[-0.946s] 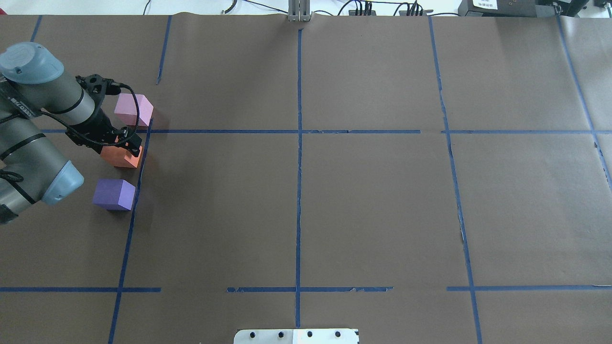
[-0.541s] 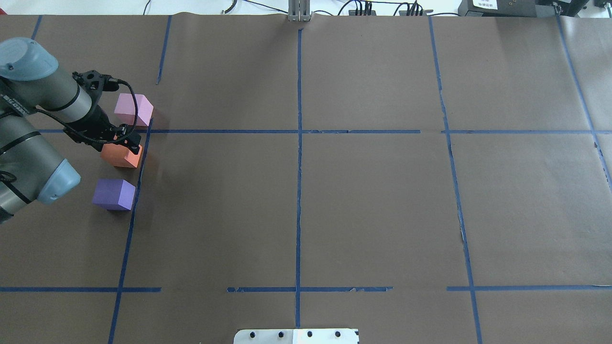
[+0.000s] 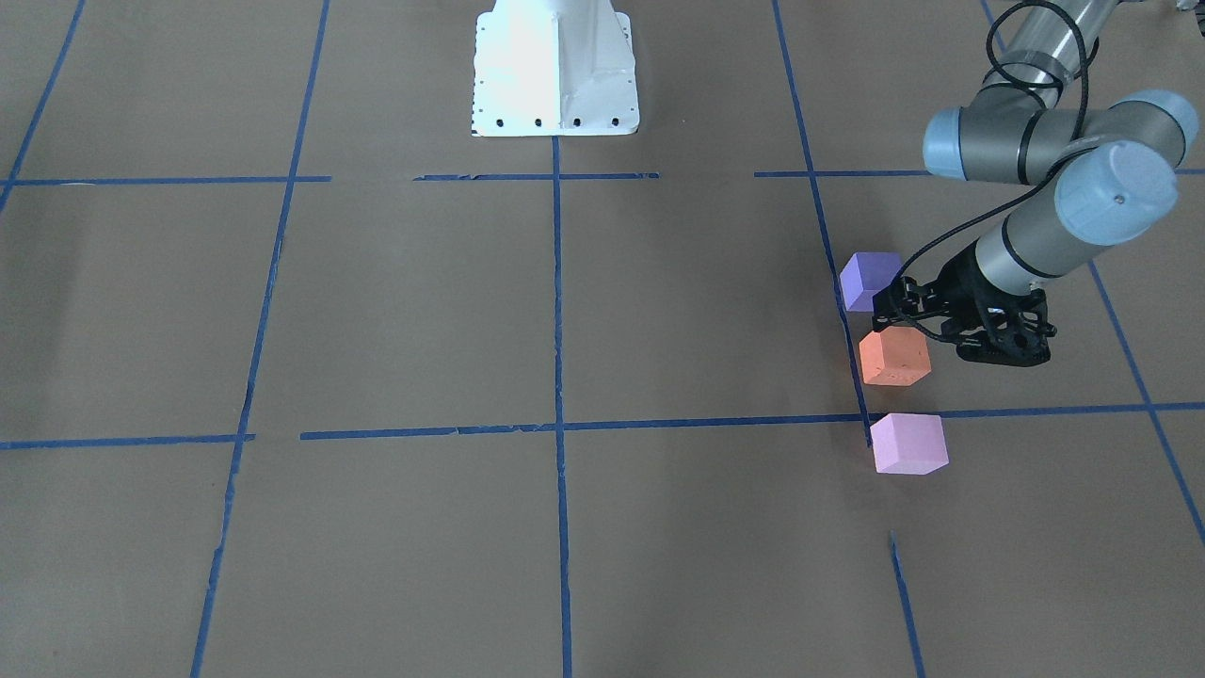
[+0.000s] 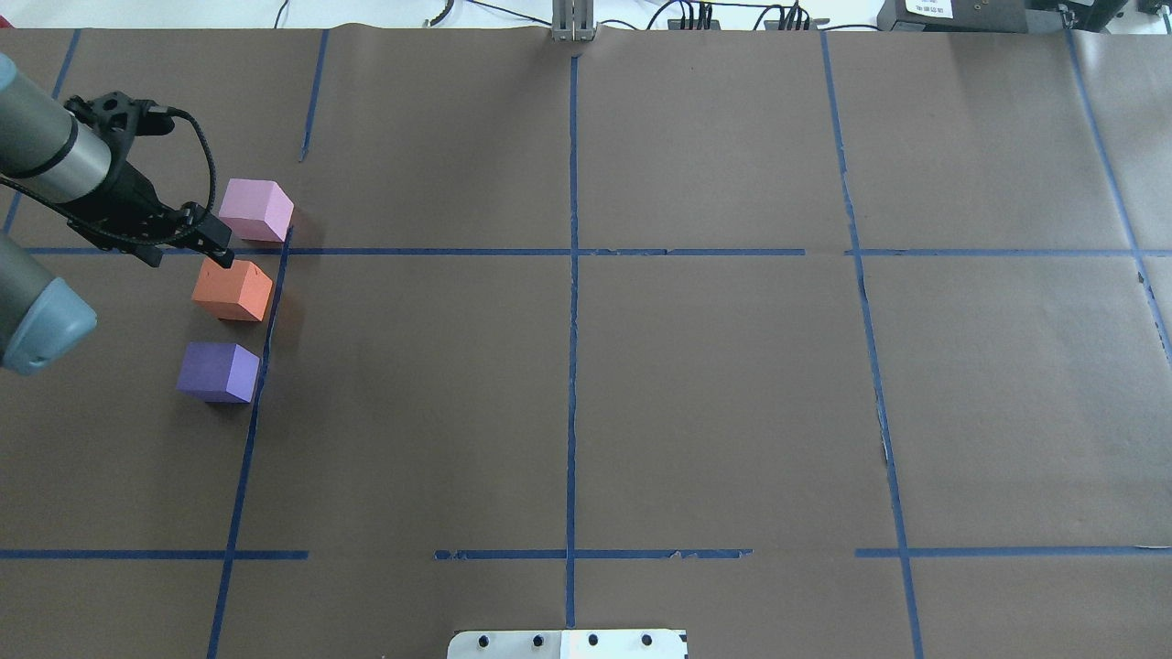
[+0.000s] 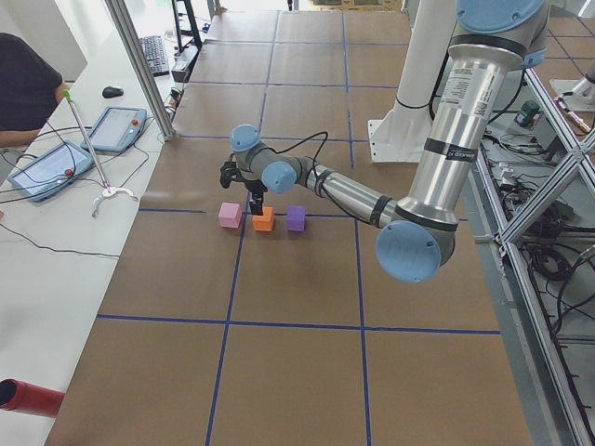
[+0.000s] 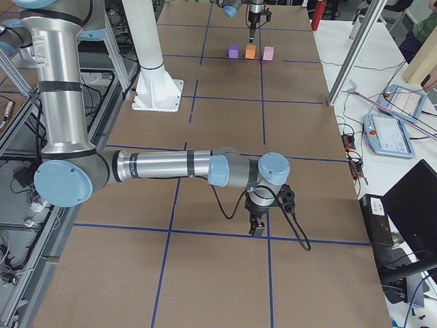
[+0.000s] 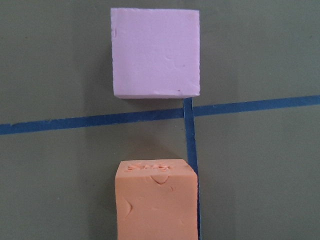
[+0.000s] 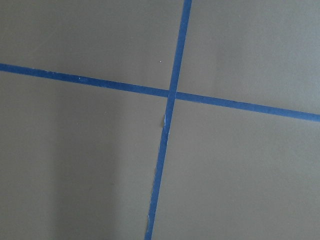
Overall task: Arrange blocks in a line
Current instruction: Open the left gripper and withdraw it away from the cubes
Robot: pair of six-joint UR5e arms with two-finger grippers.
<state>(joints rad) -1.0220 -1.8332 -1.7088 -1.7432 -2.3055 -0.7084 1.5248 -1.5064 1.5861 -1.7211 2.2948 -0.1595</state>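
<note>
The left pincer [image 4: 212, 240] hangs above the orange block [image 4: 232, 291]. Its jaws look spread and they hold nothing. The left wrist view shows no finger near either block below it. The orange block sits free on the bench [image 4: 714, 394], between the pale pink block [image 4: 256, 210] farther from the robot and the purple block [image 4: 218, 372] nearer to it. All three stand just beside the tape line, apart from one another with much the same gap, so the row reads as laid out already.

The step in hand seems to be getting the arm clear without spoiling that row. The safe way is to go up first and sideways after, jaws kept wide, though the fingertips are already well above the orange block, since light foam would turn at a touch. The cable looping off the wrist passes near the pink block and needs the same care. The orange block looks slightly turned against its neighbours in the overhead view, though I cannot tell this for certain, and a nudge to fix it risks more than it gains.

The right pincer [image 6: 257, 225] hangs low over the bench well apart from the blocks, and I cannot tell whether it is spread or pressed together
</note>
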